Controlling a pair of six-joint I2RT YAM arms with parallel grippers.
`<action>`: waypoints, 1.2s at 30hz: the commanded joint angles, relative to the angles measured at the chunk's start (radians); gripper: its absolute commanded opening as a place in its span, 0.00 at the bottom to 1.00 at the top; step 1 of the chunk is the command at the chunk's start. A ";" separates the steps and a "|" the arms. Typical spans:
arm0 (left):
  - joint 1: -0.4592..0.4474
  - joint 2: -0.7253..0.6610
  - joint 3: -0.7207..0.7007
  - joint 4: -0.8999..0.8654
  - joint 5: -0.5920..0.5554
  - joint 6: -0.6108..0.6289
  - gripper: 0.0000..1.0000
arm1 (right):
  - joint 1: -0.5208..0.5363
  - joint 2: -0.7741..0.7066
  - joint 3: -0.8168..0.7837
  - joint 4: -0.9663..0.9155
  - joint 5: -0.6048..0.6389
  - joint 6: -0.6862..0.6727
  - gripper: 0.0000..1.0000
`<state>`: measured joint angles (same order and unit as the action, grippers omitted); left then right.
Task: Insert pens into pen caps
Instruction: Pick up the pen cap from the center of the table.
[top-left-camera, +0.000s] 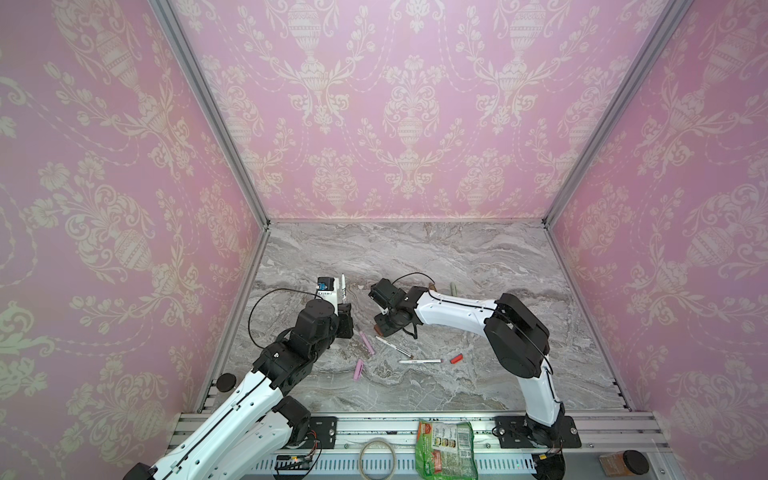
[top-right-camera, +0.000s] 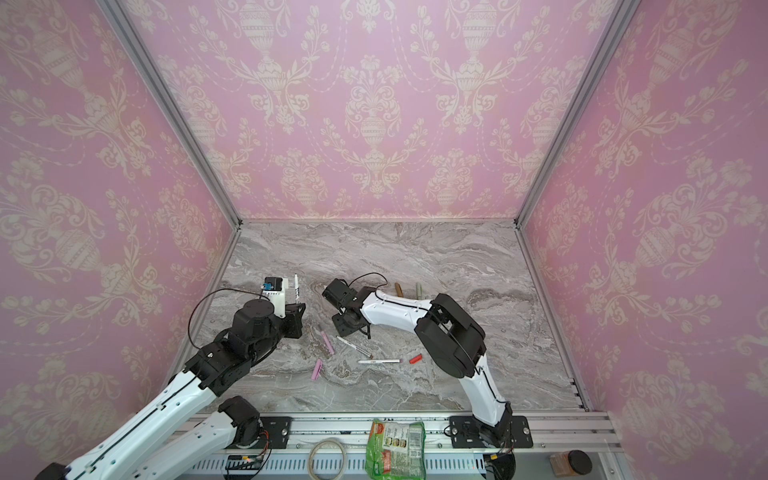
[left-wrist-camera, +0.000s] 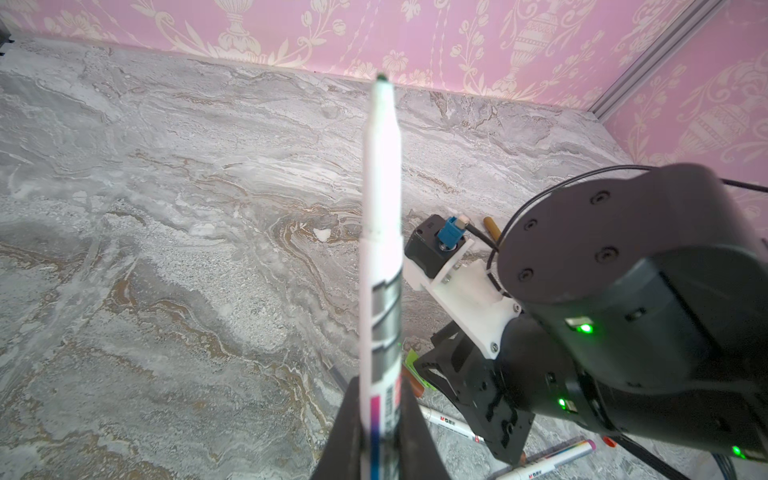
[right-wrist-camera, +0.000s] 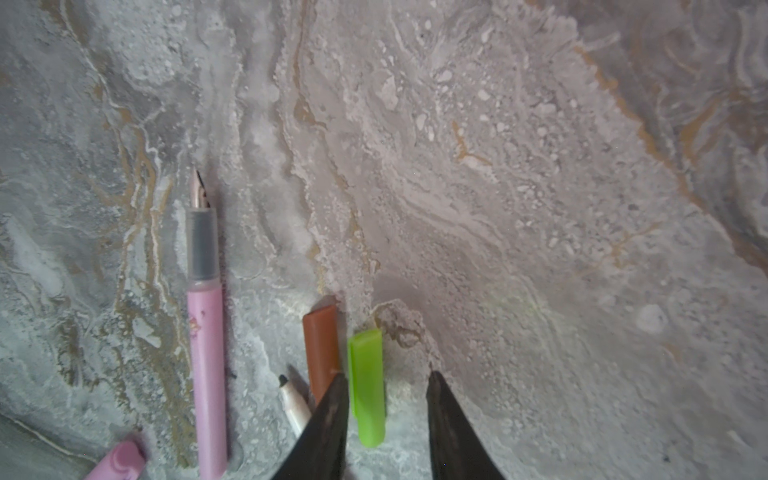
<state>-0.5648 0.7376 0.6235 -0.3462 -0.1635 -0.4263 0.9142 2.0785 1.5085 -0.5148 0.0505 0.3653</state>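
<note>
Left gripper (left-wrist-camera: 380, 386) is clamped tight on a white pen (left-wrist-camera: 380, 199), dark tip aimed at the worktop (left-wrist-camera: 166, 208) edge under the pink wall (left-wrist-camera: 457, 37). Right arm (left-wrist-camera: 623, 291) sits close alongside, a loose pen (left-wrist-camera: 451, 424) lying beneath it.

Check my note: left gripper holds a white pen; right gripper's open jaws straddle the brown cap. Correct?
Not quite: the right gripper straddles the bright green cap, with the brown cap just outside one finger, as the right wrist view shows. The left gripper does hold a white pen.
</note>
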 joint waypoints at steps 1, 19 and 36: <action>0.008 -0.001 -0.012 0.002 0.006 0.029 0.00 | 0.005 0.025 0.030 -0.031 0.019 -0.014 0.33; 0.010 -0.001 0.003 0.001 0.010 0.034 0.00 | 0.003 0.041 -0.028 0.016 -0.018 0.012 0.15; 0.009 0.120 0.016 0.093 0.166 0.039 0.00 | -0.113 -0.279 -0.172 0.150 -0.023 0.149 0.00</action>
<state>-0.5648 0.8375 0.6235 -0.2962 -0.0750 -0.4099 0.8345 1.8938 1.3670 -0.4210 0.0319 0.4515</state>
